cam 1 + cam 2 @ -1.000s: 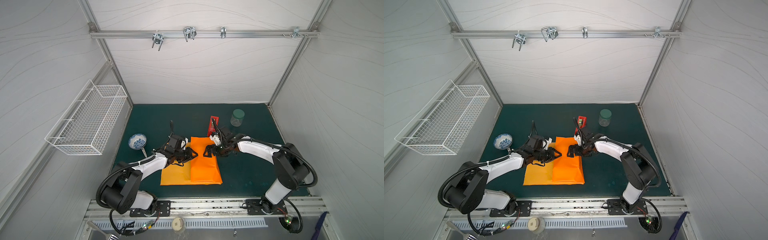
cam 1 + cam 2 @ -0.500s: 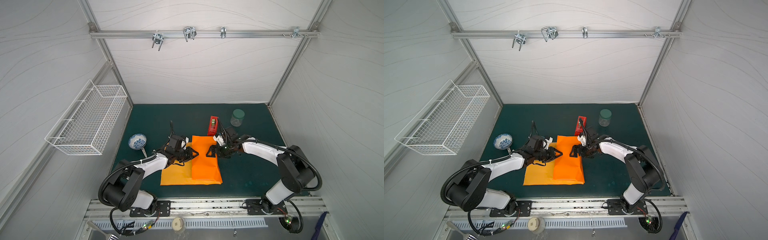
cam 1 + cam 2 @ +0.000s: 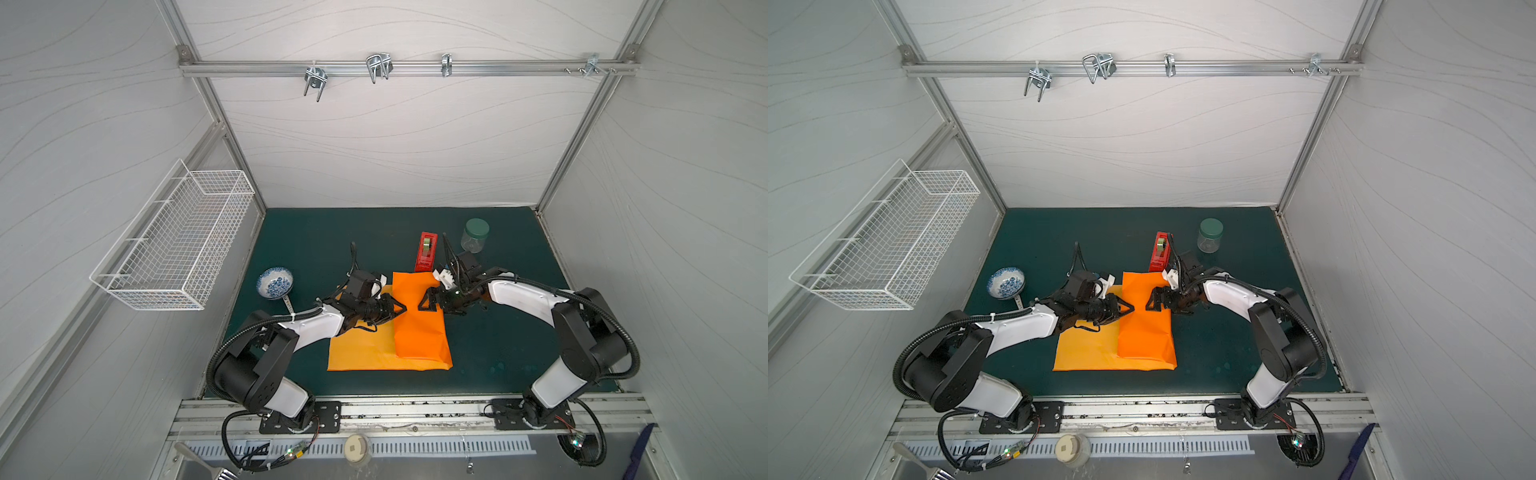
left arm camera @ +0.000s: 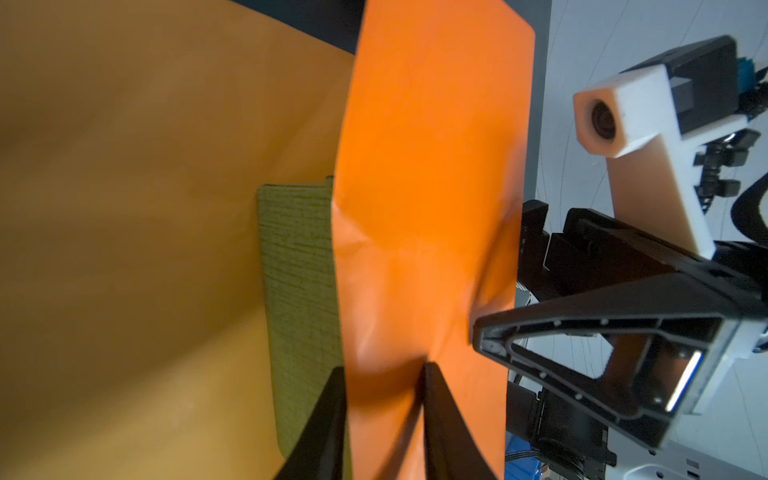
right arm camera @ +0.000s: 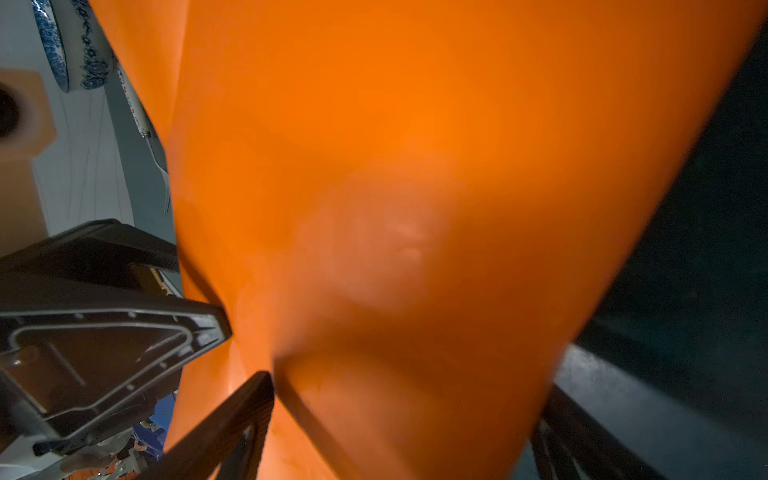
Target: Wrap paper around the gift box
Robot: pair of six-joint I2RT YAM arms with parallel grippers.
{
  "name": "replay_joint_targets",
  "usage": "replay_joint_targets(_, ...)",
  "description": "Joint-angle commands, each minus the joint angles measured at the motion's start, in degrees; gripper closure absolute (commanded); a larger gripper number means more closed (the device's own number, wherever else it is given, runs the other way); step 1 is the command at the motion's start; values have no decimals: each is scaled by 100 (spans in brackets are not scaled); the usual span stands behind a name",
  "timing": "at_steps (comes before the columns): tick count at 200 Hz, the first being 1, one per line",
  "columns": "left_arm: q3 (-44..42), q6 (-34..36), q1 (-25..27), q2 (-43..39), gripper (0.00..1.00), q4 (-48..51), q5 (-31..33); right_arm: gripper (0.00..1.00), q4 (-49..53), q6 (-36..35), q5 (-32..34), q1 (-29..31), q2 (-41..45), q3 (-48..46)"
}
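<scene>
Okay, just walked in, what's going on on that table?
Two robot arms are wrapping a gift box in orange paper. One side of the sheet is folded over the box, leaving only a strip of green showing in the left wrist view. The left gripper has its jaws narrowly apart around that flap's edge; the right gripper stands wide open over it. A red tape dispenser sits untouched past the paper.

No readable text, label, brand, number or sign in any view. Paper [image 3: 419, 328], gift box [image 4: 297, 291]: plain surfaces, no print seen. Red tape dispenser [image 3: 427, 251], near frame centre in both top views: any marking too small to read.
</scene>
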State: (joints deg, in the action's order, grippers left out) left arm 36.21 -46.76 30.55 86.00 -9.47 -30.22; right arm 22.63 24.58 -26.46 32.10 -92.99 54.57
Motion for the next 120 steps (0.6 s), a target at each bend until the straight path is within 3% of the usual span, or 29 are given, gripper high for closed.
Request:
replay_joint_targets(1,79,126,64,252,83,620,269,6,188,-170,-5,-104,276,-94)
replay_joint_targets(120,-140,60,-68,-83,86,622,70,8,239,-140,49,-17,273,-61)
